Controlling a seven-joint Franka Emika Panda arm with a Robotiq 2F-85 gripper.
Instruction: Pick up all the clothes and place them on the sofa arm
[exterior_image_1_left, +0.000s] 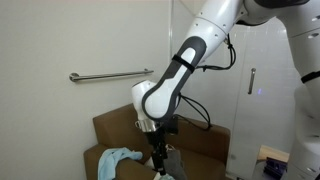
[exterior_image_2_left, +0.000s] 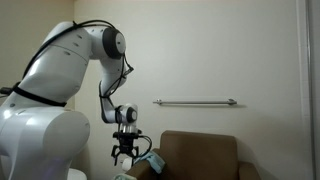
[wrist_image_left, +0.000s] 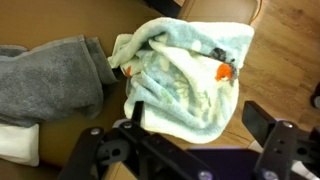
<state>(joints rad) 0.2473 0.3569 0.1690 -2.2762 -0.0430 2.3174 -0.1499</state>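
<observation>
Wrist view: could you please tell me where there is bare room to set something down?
Bare brown surface lies at the picture's right, beside the pale cloth; a thin strip runs above the grey garment. The two garments nearly meet at the top, leaving a brown gap between them below.

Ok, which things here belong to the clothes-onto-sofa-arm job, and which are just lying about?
Job: pale mint fluffy cloth; dark grey soft garment; padded brown armchair arm; open black gripper.
Lying about: grey metal wall rail; pale door with a vertical handle.
</observation>
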